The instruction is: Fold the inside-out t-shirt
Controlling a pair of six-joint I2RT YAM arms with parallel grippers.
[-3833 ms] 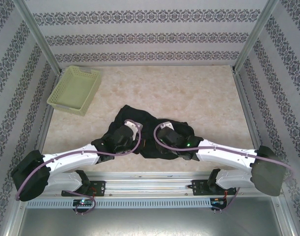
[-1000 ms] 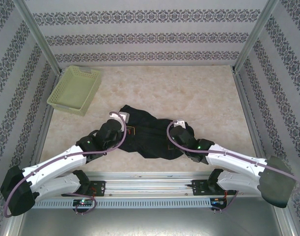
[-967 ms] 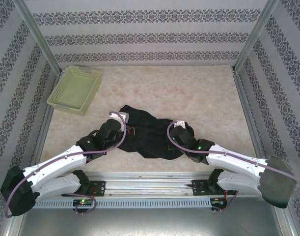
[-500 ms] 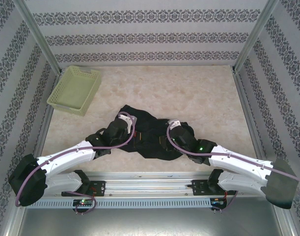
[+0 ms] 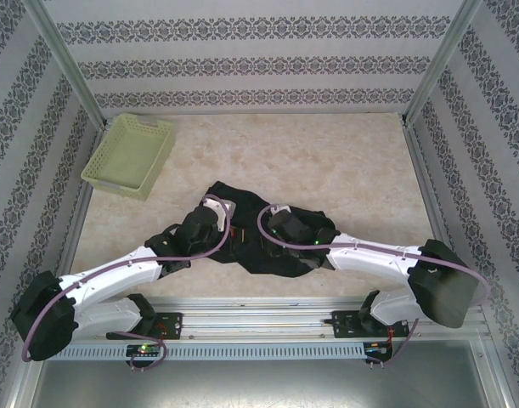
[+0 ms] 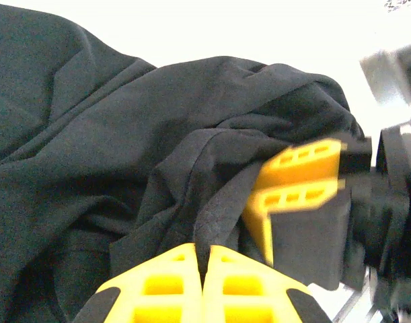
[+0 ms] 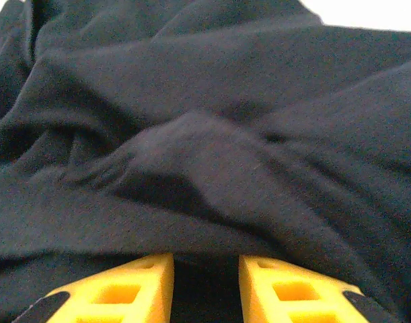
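The inside-out t-shirt lies crumpled in a black heap near the table's front middle; its white tag is hidden. My left gripper sits on the heap's left side. In the left wrist view its yellow fingers are shut on a raised fold of the t-shirt, pinched at the left gripper. My right gripper is over the heap's right half, close to the left one, and its fingers show blurred there. Seen from the right wrist, the right gripper is open, low against the t-shirt.
A pale yellow-green lattice basket stands at the back left against the wall. Bare marbled tabletop stretches behind and to the right of the shirt. Metal frame posts and patterned walls close in the sides and back.
The right gripper has swung left over the shirt, closer to the left gripper. The left gripper moved a little right over the heap about a second ago and has since barely shifted.
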